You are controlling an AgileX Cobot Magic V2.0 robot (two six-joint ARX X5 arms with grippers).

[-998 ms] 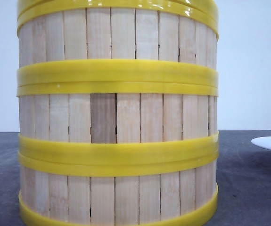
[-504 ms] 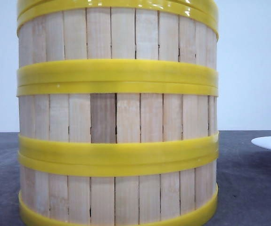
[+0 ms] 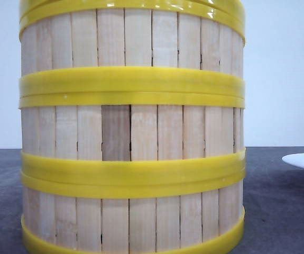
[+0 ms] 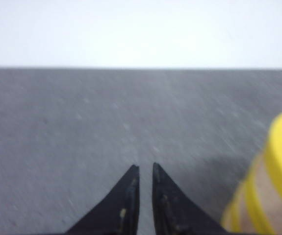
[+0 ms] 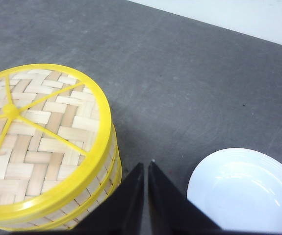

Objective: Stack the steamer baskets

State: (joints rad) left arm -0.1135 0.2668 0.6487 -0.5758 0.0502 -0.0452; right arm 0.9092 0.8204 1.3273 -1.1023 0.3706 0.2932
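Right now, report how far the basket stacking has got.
Done, by the look of it: the steamer baskets stand in one straight stack on the table, three slat tiers showing, rims meeting. In hand: nothing; the left gripper and right gripper are shut on nothing and clear of the stack. Left: no loose basket is in view; only the white plate sits beside it.

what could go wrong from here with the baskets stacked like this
The stack of steamer baskets stands three tiers tall, and the right hand sits just beside its wall with fingers nearly together. A sideways swing might nudge it and shift or topple a tier. The white plate lies close on the hand's other side, so swinging that way could clip its rim. The left hand hovers low over the grey table with the stack at the view's edge, so turning toward it risks a bump.
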